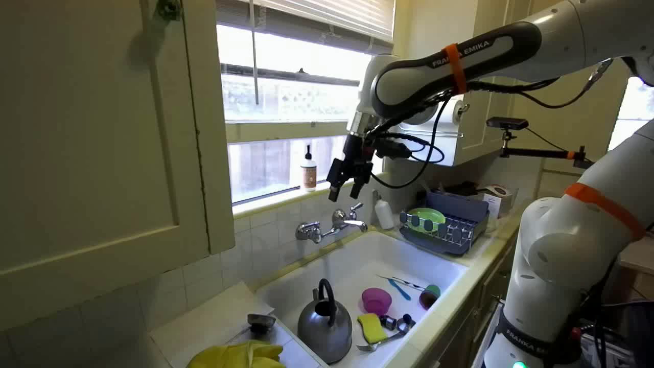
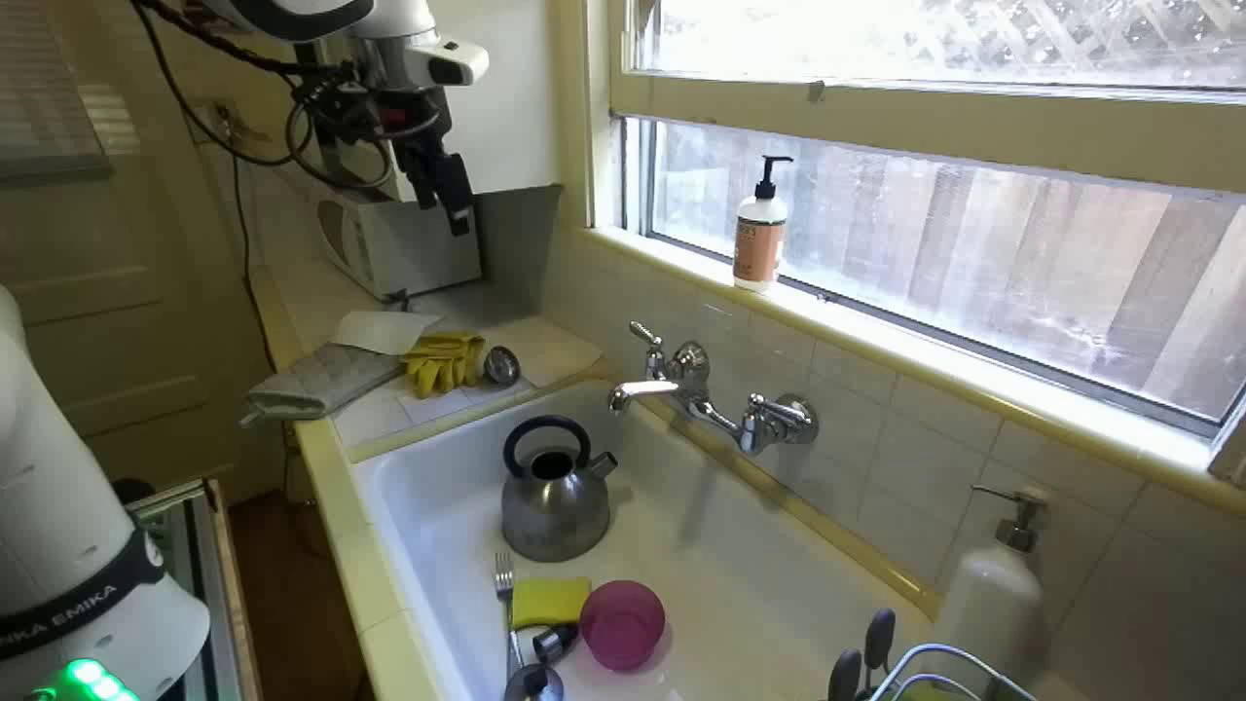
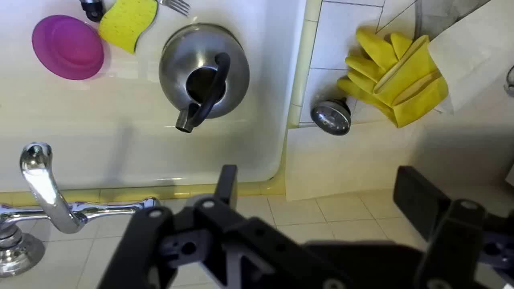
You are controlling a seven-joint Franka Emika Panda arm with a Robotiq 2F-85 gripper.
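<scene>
Overhead, the matte black gripper [image 3: 321, 192] hangs empty, its blocky fingers [image 3: 227, 184] spread wide. Below, a smooth chrome faucet [image 3: 44, 192] curves outward, while creased yellow gloves [image 3: 401, 82] lie on the tiled surface [image 3: 335, 48]. Farther off, a rounded metal kettle [image 3: 194, 56] with a dark hooped handle [image 3: 215, 88] stands upright in the glossy white sink [image 3: 257, 140], near a pitted yellow sponge [image 3: 126, 24] and a round purple bowl [image 3: 68, 48].

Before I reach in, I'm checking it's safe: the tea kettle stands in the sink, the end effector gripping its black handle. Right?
The grip is wrong: an exterior view shows the end effector open, apart from the black handle. The tea kettle does stand in the sink.
</scene>
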